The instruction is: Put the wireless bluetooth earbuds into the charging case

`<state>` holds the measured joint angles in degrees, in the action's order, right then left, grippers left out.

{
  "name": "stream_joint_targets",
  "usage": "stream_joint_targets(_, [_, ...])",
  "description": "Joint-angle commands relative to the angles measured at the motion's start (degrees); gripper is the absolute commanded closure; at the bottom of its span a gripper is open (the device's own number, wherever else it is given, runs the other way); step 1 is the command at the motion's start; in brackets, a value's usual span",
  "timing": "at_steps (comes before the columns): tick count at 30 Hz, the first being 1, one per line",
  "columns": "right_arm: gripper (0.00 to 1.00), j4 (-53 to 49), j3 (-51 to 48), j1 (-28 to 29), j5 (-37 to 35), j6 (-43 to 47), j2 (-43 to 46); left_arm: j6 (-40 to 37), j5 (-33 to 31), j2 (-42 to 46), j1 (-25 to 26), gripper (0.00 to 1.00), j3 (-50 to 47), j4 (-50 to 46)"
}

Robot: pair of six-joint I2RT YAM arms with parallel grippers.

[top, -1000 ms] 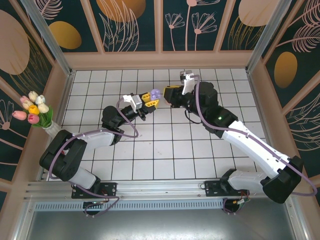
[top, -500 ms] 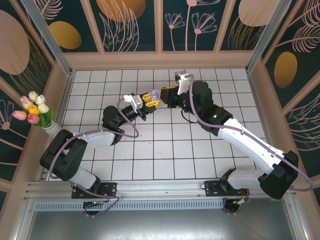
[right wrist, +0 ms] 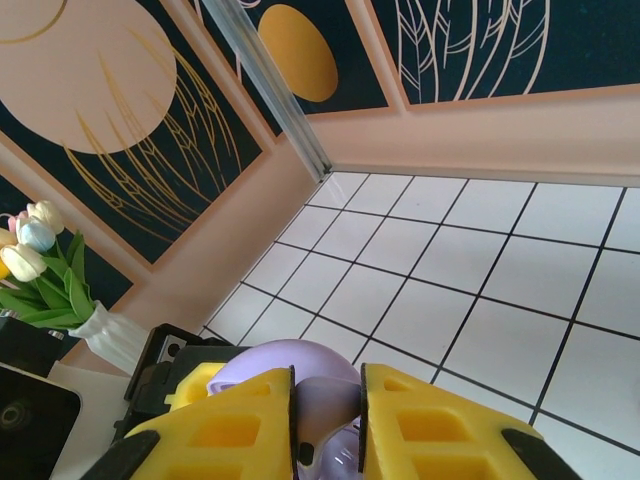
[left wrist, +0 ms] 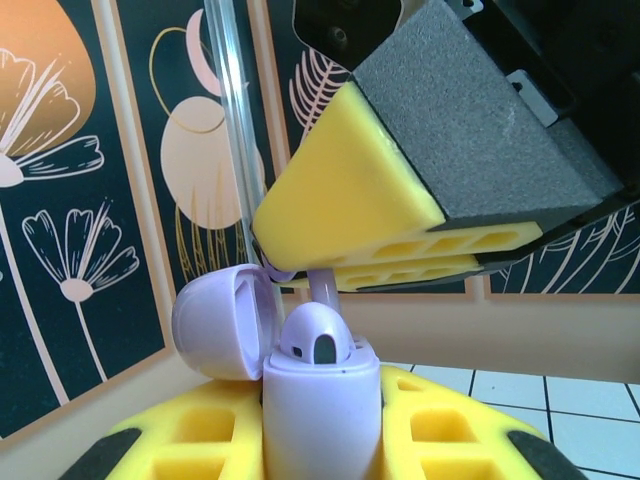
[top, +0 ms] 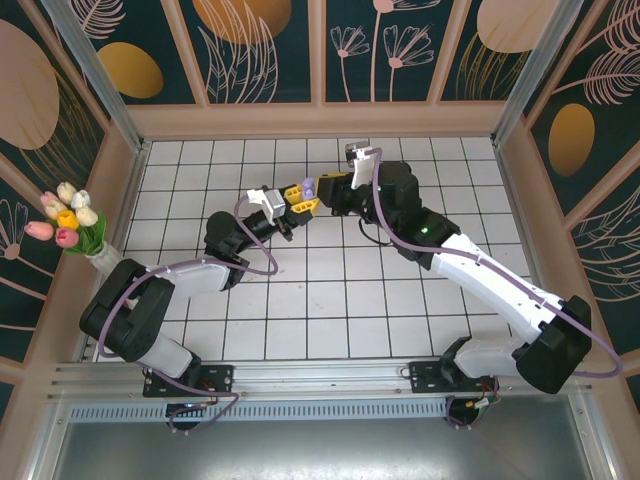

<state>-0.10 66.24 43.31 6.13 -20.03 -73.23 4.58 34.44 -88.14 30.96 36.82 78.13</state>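
Note:
My left gripper (left wrist: 320, 445) is shut on the purple charging case (left wrist: 320, 410), holding it upright with its lid (left wrist: 222, 320) swung open to the left. One purple earbud (left wrist: 312, 338) sits in the case, its head poking out. Directly above, my right gripper (right wrist: 328, 400) is shut on another purple earbud (right wrist: 335, 400); a thin purple part of it (left wrist: 322, 287) hangs from the yellow fingers (left wrist: 350, 200) down to the case's mouth. From above, both grippers, left (top: 298, 198) and right (top: 332, 188), meet at the case (top: 311, 187) over the far middle of the floor.
The white tiled floor (top: 330, 300) is walled by pink borders and patterned panels. A white vase of tulips (top: 75, 225) stands against the left wall. A metal post (right wrist: 280, 95) rises at the far corner.
My right gripper has moved left with its earbud and now sits right over the case. The left arm and case have stayed put.

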Motion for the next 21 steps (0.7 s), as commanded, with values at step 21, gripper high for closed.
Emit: stream_joint_targets(21, [0.81, 0.4, -1.2, 1.3, 1.5, 0.3, 0.2, 0.0, -0.6, 0.4, 0.3, 1.0, 1.4, 1.7])
